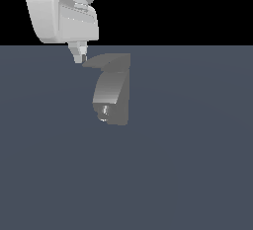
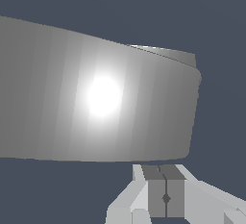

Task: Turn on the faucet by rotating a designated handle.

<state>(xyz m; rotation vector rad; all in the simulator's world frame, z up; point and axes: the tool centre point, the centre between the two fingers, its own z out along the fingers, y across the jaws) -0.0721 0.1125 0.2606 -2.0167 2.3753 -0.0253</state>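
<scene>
The grey faucet (image 1: 116,93) stands on the floor in the middle of the exterior view, with a curved spout and a small shiny nozzle (image 1: 104,111) low on it. The thin flat handle (image 1: 106,60) lies across its top, tapering towards the exterior view's left. My white gripper (image 1: 80,58) hangs from above, its fingertips right at the handle's tapered tip. In the wrist view the fingers (image 2: 166,196) are pressed together, shut with nothing between them, and a broad grey curved surface of the faucet (image 2: 96,107) fills the picture just beyond them.
The flat dark blue-grey floor (image 1: 197,165) stretches all around the faucet. The white arm (image 1: 62,12) occupies the upper part of the exterior view's left.
</scene>
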